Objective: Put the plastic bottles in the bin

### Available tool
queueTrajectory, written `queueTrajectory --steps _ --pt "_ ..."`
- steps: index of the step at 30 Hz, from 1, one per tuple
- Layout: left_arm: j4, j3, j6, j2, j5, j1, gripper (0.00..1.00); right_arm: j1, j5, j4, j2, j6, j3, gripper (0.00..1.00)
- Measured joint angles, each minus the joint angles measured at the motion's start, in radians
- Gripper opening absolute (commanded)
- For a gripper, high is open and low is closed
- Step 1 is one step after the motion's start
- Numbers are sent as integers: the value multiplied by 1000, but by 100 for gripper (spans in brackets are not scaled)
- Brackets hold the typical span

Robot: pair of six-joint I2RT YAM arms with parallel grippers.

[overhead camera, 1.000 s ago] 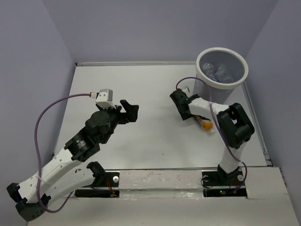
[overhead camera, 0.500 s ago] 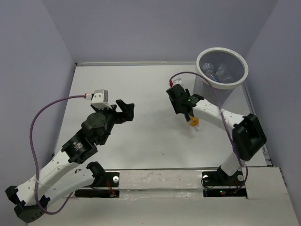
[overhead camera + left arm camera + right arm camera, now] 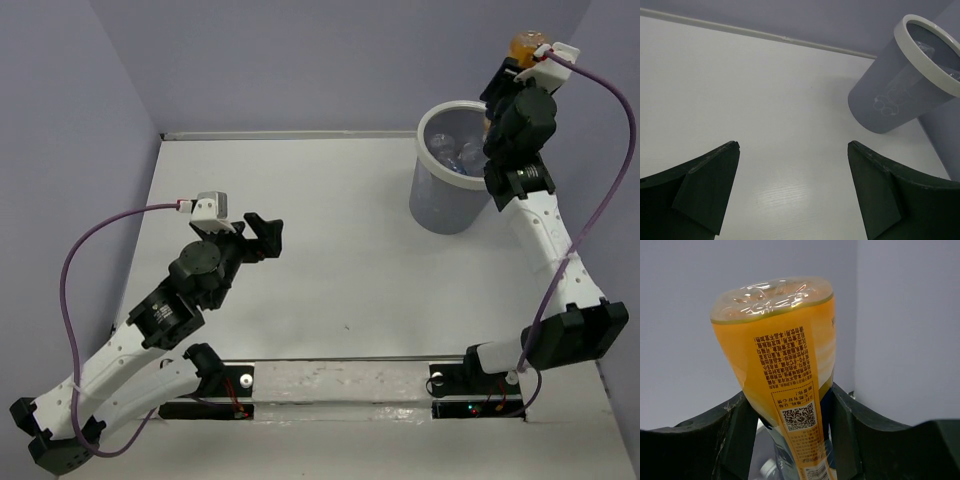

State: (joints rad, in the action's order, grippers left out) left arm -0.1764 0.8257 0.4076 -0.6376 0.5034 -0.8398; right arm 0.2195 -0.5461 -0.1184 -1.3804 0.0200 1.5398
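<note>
An orange bottle [image 3: 525, 45] with a printed label is held high at the far right, above the back rim of the bin [image 3: 447, 205]. My right gripper [image 3: 510, 68] is shut on it. In the right wrist view the orange bottle [image 3: 780, 355] points base-up between the dark fingers [image 3: 735, 430]. Clear bottles [image 3: 462, 155] lie inside the round grey bin. My left gripper [image 3: 275, 235] hovers open over the middle-left of the table. In its wrist view the left gripper [image 3: 792, 145] has nothing between its fingers, and the bin [image 3: 890, 100] stands beyond on the right.
Lilac walls close the table at the back and both sides. The bin stands in the far right corner, close to the right wall [image 3: 590, 150]. A purple cable [image 3: 110, 235] loops from the left wrist.
My right arm has lifted the orange bottle off the table and swung it up and right to above the bin. The left arm has hardly moved.
</note>
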Motion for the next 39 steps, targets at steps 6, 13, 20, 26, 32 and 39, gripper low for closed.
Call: queueTrajectory --steps 6,13,20,26,32,39 --pt "0 0 -5 12 0 0 99 -140 49 -201 -174 -17 -18 45" --pt "0 0 -7 34 16 0 99 -161 133 -360 -241 -69 -181 67" --pt "0 0 -10 30 25 0 99 -159 187 -517 -88 -108 -443 88" --pt "1 0 -9 18 25 0 99 -154 250 -485 58 -158 -494 95" --pt "1 0 -8 18 25 0 99 -145 286 -357 225 -211 -467 96" --pt "-2 19 -11 19 17 0 99 -140 526 -90 389 -372 -425 100"
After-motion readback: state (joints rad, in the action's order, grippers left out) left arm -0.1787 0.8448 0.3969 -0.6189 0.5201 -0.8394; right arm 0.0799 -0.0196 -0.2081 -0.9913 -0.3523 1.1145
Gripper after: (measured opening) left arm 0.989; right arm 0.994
